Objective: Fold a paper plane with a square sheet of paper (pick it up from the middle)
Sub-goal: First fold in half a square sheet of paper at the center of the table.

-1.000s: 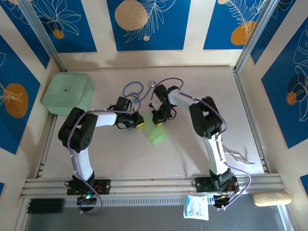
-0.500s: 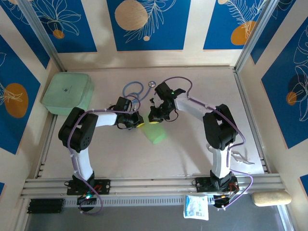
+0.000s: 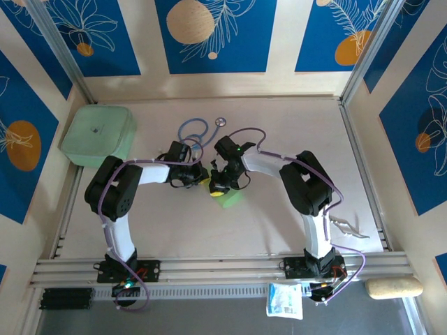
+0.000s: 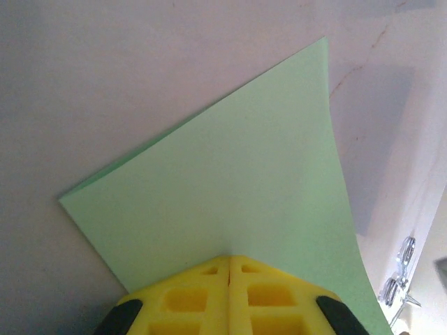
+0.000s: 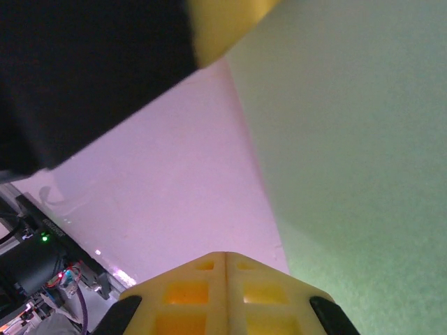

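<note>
While both arms reach in toward the middle of the bench (image 3: pixel 300 125), we find the square sheet of paper (image 3: pixel 230 199) lying there as a small pale green patch, with the two hands at its far left edge. Our left hand (image 3: pixel 202 180) comes in from the left and our right hand (image 3: pixel 219 190) from the right, their yellow tips close beside each other. From the left wrist, the left hand (image 4: pixel 229 269) has its fingers pressed together with no gap along the seam, their tips meeting the sheet (image 4: pixel 230 181); we cannot tell whether any paper is caught between them. The sheet looks doubled over, a thin second layer peeking out along its left edge, and its right edge curls up off the bench. From the right wrist, the right hand (image 5: pixel 225 262) is likewise pressed together, over bare bench just beside the edge of the paper (image 5: pixel 349 139), with a yellow fingertip (image 5: pixel 223 21) of the left hand above. A blue stethoscope (image 3: pixel 194 129) lies near, just beyond the hands, and a mint-green box (image 3: pixel 98 136) sits well apart at far left.
</note>
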You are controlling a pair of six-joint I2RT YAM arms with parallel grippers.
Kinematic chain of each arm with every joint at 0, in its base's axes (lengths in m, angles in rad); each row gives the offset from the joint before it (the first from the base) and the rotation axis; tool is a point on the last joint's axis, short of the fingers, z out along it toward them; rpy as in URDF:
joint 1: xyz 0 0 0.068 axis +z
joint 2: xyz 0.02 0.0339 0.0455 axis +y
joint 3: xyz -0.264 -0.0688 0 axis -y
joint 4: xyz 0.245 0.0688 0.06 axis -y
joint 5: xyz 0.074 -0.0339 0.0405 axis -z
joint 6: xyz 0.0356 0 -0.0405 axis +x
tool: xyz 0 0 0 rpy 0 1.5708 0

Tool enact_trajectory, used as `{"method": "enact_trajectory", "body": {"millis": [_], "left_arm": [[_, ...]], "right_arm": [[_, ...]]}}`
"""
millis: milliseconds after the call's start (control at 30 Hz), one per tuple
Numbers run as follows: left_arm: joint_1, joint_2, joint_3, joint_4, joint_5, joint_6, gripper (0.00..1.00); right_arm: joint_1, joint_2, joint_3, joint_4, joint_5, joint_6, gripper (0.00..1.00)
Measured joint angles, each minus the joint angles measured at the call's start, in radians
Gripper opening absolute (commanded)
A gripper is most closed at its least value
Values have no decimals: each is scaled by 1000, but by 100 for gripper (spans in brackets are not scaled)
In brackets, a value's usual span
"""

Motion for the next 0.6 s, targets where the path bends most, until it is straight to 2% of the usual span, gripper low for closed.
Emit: {"method": "enact_trajectory", "body": {"millis": [600], "left_arm": [[0, 0, -7, 15, 1, -5, 6]], "right_arm": [[0, 45, -14, -2, 13, -39, 0]]}}
